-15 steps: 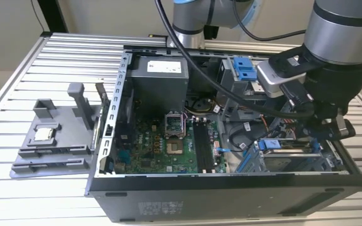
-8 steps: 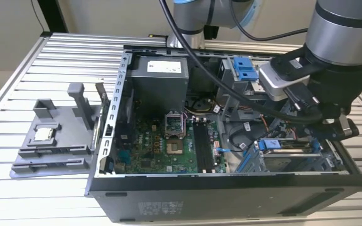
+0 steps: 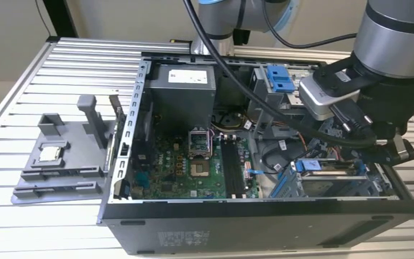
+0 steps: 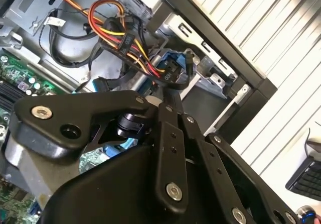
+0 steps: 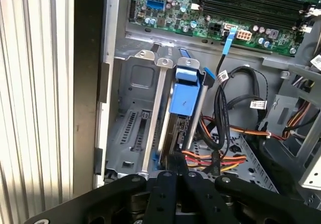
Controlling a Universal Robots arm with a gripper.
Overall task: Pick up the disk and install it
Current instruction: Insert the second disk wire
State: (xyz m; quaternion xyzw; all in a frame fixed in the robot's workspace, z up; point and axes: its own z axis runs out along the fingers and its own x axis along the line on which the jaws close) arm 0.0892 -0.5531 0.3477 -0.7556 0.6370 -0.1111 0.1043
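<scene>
Your disk (image 5: 184,96) sits edge-up in the drive cage (image 5: 131,114); rigid, fragile, take its blue carrier. The gripper (image 5: 176,176) is closed.

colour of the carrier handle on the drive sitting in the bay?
Blue: the plastic carrier handle on the disk standing in the grey metal drive cage, clearest in the first wrist view.

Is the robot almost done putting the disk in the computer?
Nearly. The disk, with its blue rail, already stands in the metal drive cage inside the computer case. The gripper hangs just above it. Whether the disk is pushed fully home cannot be told.
</scene>
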